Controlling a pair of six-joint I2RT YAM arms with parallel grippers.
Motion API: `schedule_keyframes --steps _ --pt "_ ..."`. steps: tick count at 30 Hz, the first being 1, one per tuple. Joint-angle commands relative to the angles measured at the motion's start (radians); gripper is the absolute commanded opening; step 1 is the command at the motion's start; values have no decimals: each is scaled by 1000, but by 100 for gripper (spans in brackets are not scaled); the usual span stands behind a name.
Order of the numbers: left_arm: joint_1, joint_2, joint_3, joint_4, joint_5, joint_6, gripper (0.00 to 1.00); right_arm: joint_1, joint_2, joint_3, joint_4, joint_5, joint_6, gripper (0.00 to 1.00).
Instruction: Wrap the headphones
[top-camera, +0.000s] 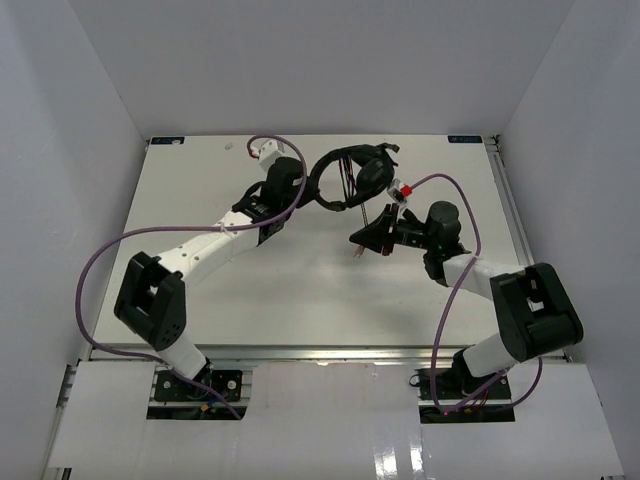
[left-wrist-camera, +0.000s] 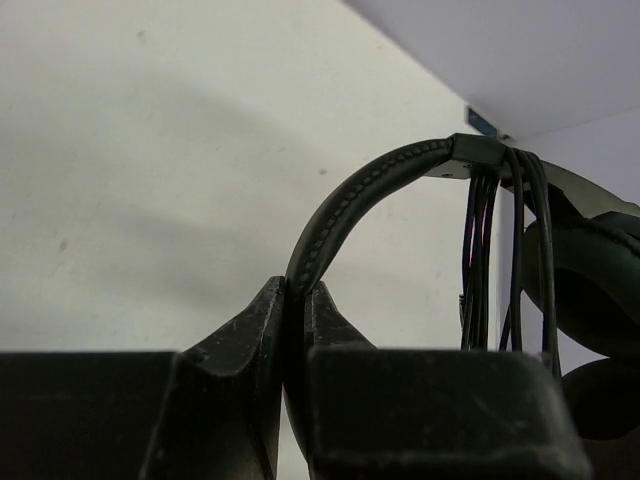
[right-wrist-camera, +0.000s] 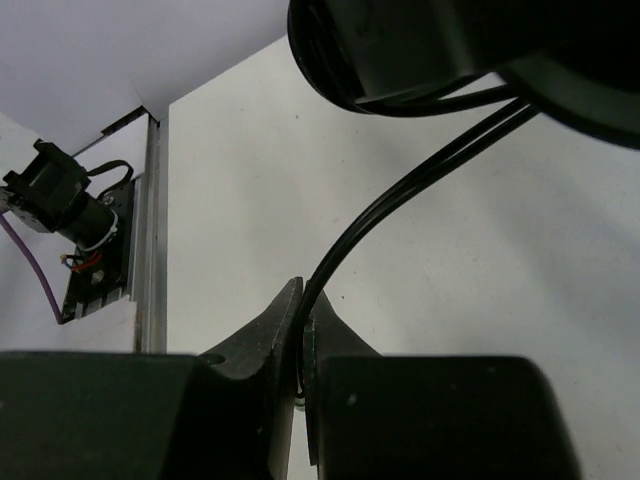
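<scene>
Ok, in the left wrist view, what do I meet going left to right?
Left claw, shut on the headband → cable, looped over the band → earcup.

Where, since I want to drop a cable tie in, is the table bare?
The widest bare stretch of the table is the near middle, between the left arm and the right arm. Another lies far left, between that left arm and the wall. Crowded: the far middle, where the left pincer clamps the headphones and the right pincer pinches their cable.
</scene>
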Motion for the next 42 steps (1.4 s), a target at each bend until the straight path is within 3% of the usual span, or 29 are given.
schedule_keyframes --steps 1,5,12,27,29,30,31,32,34,36,39,42 --pt "5 79 74 -180 -191 -243 0 20 85 -8 63 35 9 8" --pt "-3 204 159 -276 -211 -303 0 19 165 19 4 111 -49 8" --pt "-39 383 248 -351 -306 -243 0 20 315 51 -77 142 -110 8" --pt "-71 425 164 -303 -340 -211 3 19 352 109 -241 139 -206 16" --pt "-71 418 143 -288 -325 -205 23 19 340 117 -288 132 -247 22" --pt "-71 414 133 -252 -301 -169 35 18 327 117 -319 122 -264 34" --pt "-71 395 106 -224 -282 -143 60 17 316 120 -343 116 -296 41" --pt "-71 378 84 -191 -266 -122 75 16 291 120 -368 113 -321 49" --pt "-71 333 38 -120 -221 -75 91 11 247 126 -461 111 -386 69" --pt "-71 295 9 -75 -194 -20 97 6 219 139 -577 124 -450 84" --pt "-71 174 -76 20 -111 115 98 -25 169 187 -809 231 -564 98" --pt "-70 35 -188 150 25 285 98 -85 114 196 -964 299 -622 90"
